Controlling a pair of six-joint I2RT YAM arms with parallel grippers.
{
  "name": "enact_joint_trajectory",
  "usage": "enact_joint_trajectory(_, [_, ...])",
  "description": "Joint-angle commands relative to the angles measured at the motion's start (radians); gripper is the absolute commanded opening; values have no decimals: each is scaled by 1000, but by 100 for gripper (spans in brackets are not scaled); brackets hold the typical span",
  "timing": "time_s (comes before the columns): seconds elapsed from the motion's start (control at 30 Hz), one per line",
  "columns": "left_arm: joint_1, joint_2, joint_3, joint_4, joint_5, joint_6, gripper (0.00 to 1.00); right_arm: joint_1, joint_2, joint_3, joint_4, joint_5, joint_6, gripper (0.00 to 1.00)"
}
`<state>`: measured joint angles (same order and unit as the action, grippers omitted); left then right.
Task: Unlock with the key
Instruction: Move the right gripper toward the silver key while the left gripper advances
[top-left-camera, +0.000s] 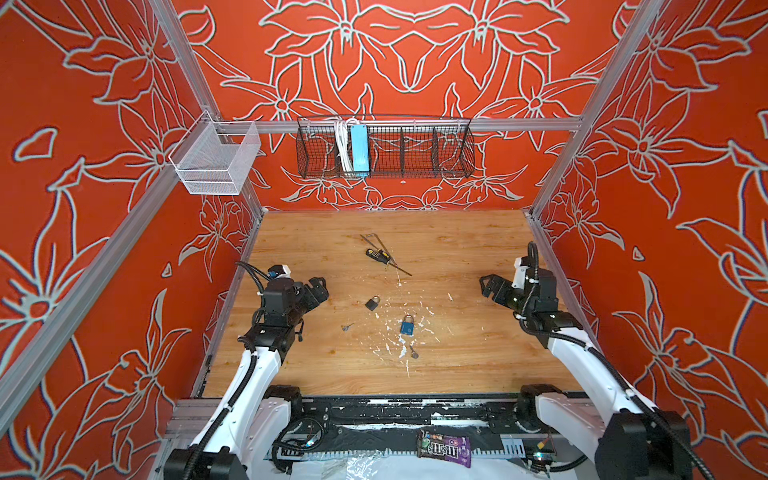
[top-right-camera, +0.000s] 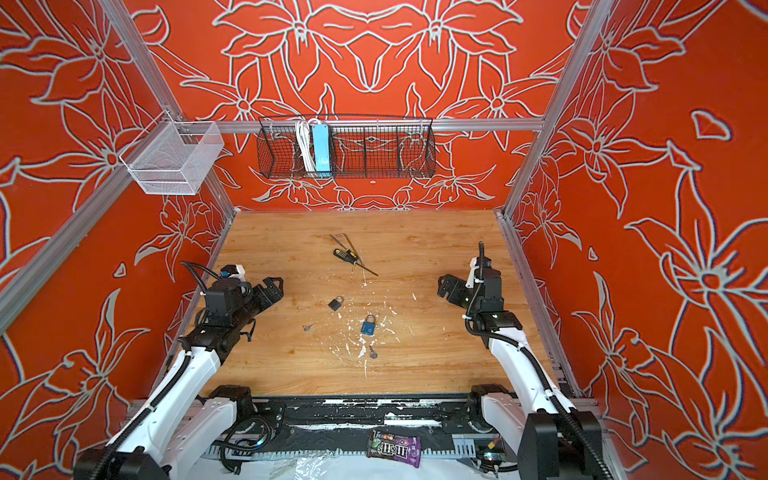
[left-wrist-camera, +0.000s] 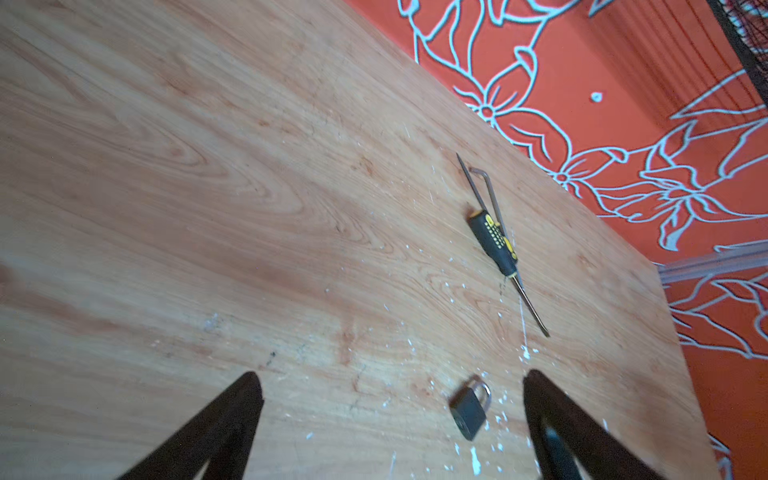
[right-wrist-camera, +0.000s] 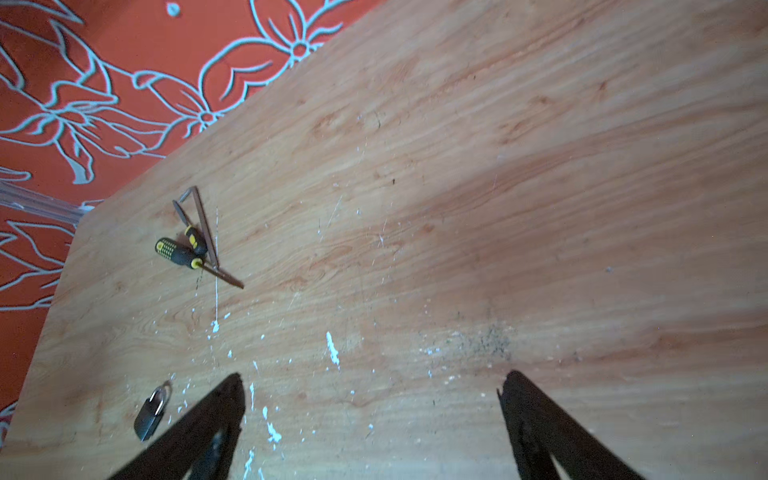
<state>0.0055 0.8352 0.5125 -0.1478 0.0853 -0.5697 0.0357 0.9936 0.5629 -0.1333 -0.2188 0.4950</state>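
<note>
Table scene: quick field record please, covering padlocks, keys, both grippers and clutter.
dark grey metal padlock: flat on the wooden table, shackle looks closed
blue padlock: flat, mid-table, shackle looks closed
small silver key: loose, left of the blue padlock
second small key: loose, just nearside of the blue padlock
left gripper: open, empty
right gripper: open, empty
clutter: two black-and-yellow screwdrivers and a bent metal hex key, far side

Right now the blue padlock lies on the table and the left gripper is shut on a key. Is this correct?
Not quite. The blue padlock does lie on the table, but the left gripper is open and empty, as the left wrist view shows.
</note>
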Motion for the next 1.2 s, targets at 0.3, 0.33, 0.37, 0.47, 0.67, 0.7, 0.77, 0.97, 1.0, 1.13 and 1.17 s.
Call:
enact_joint_trajectory(0.3, [-157, -83, 37, -185, 120, -89, 97, 265, 1, 88, -296, -7, 46, 92])
enact_joint_trajectory(0.33, [-182, -86, 36, -195, 121, -95, 97, 292, 5, 88, -303, -11, 62, 91])
enact_joint_trajectory(0.37, [-206, -90, 37, -203, 122, -102, 98, 322, 9, 88, -307, -13, 78, 90])
enact_joint_trajectory(0.47, [-280, -107, 33, -224, 101, -118, 97, 413, 25, 83, -311, -12, 121, 85])
enact_joint_trajectory(0.67, [-402, -110, 8, -230, 75, -182, 97, 614, 104, 126, -338, 27, 159, 79])
enact_joint_trajectory(0.7, [-417, -108, 3, -227, 79, -190, 97, 641, 117, 128, -336, 32, 167, 77])
enact_joint_trajectory(0.77, [-457, -109, -8, -216, 66, -212, 97, 707, 141, 132, -326, 49, 194, 76])
enact_joint_trajectory(0.97, [-543, -113, -12, -217, 32, -271, 97, 861, 202, 151, -331, 110, 264, 70])
enact_joint_trajectory(1.0, [-555, -114, -12, -215, 23, -278, 97, 880, 210, 149, -324, 119, 273, 69])
enact_joint_trajectory(1.13, [-604, -110, -12, -207, -14, -306, 97, 944, 256, 152, -292, 141, 313, 68])
enact_joint_trajectory(1.17, [-614, -108, -10, -207, -20, -308, 97, 960, 273, 155, -281, 139, 316, 67])
